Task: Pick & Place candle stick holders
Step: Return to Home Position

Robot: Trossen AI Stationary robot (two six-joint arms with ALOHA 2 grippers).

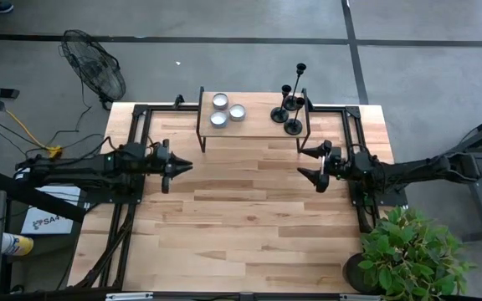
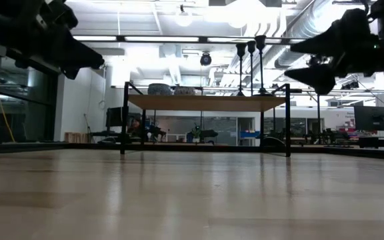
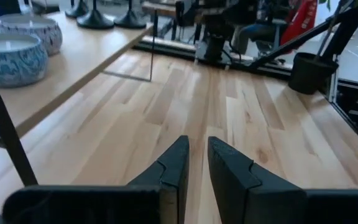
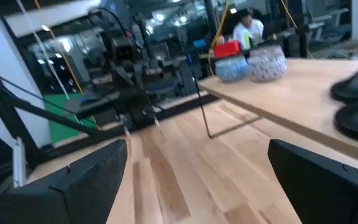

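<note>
Three black candle stick holders [image 1: 294, 113] stand by their round bases on the right end of a raised wooden shelf [image 1: 253, 127] at the table's far side; in the low view their stems and cups [image 2: 251, 67] rise above it. My left gripper [image 1: 187, 165] hovers at the table's left, pointing level toward the right, its fingers [image 3: 178, 155] nearly together with nothing between them. My right gripper [image 1: 302, 163] hovers at the table's right, just in front of the shelf's right leg. It points left, is wide open and holds nothing [image 4: 197, 155].
Three small patterned bowls with candles [image 1: 224, 110] sit on the shelf's left half. A potted plant [image 1: 412, 251] stands at the table's near right corner and a fan [image 1: 94, 71] on the floor beyond the far left. Bare wood lies between the arms and toward the near edge.
</note>
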